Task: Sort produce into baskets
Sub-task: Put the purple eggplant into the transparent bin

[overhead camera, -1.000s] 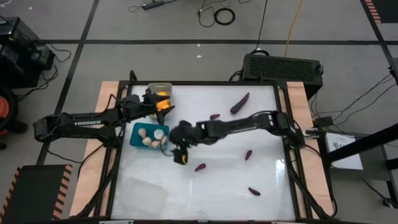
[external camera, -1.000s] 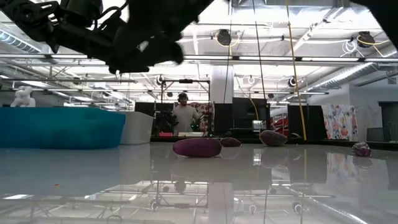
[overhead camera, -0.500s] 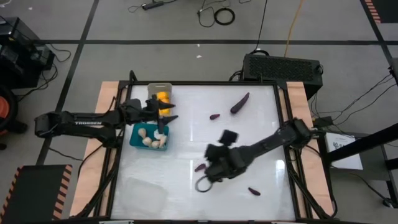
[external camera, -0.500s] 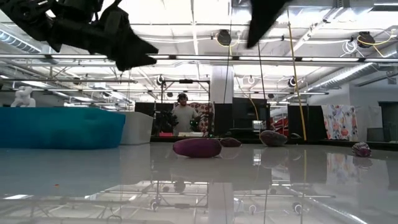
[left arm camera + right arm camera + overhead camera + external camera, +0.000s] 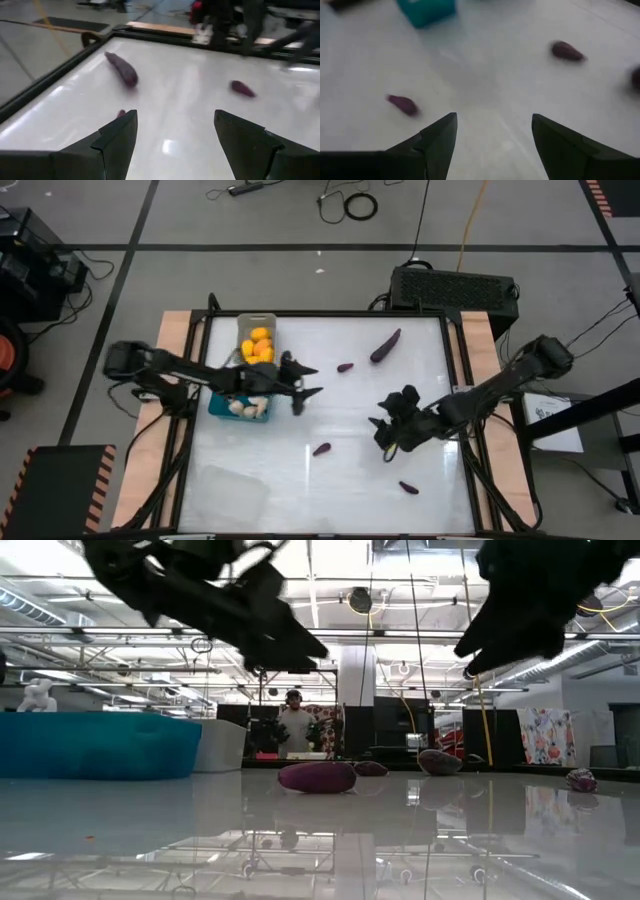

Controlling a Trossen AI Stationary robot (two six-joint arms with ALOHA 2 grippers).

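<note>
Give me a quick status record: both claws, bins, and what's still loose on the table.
left claw: open, empty, beside the teal bin
right claw: open, empty, over the table's right half
grey bin: holds orange fruits
teal bin: holds cream bulbs
loose: large eggplant, four small eggplants, nearest

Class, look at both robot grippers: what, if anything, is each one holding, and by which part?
Nothing is held. The left gripper hangs open beside the teal rectangular bin; the right gripper hangs open over the white table, with nothing between its fingers.
</note>
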